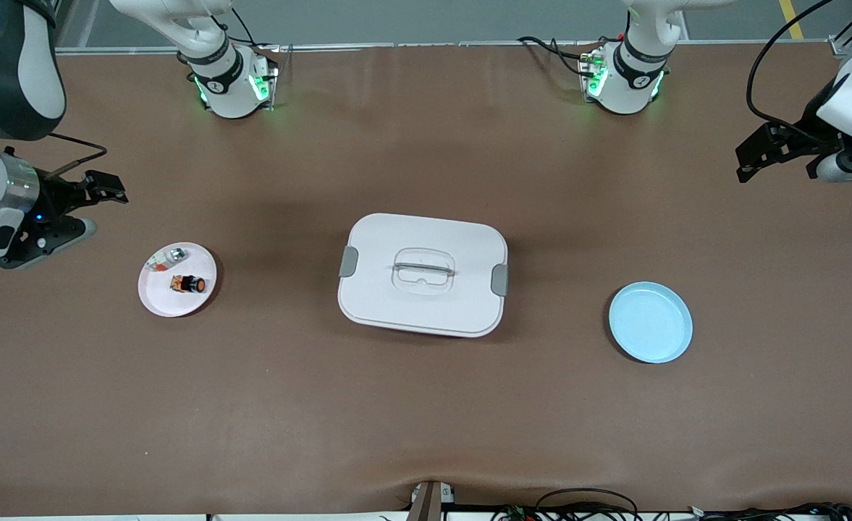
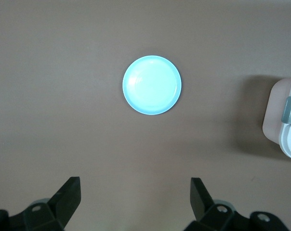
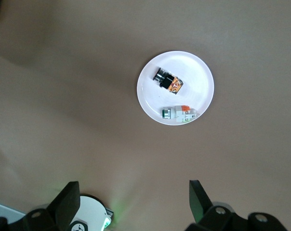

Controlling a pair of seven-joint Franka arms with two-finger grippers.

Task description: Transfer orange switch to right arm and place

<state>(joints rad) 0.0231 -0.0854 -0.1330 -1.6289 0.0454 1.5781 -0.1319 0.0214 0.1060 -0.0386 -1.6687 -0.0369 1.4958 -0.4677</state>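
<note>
Orange switch [image 1: 187, 284] is found lying on its side on the white plate [image 1: 161, 304], beside a silver-and-red part [image 1: 167, 257], at the right arm's end of the table. Right gripper [image 1: 89, 194], jaws wide and empty, is held closest. Left gripper [image 1: 773, 152], also wide, waits well apart, above the blue plate's [image 1: 650, 323] end

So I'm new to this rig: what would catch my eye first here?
The white lidded box at the table's middle stands out. Toward the right arm's end sits a white plate holding the orange switch and a small silver-and-red part; toward the left arm's end lies a bare blue plate. The right gripper and left gripper both wait open, high at their ends.
</note>
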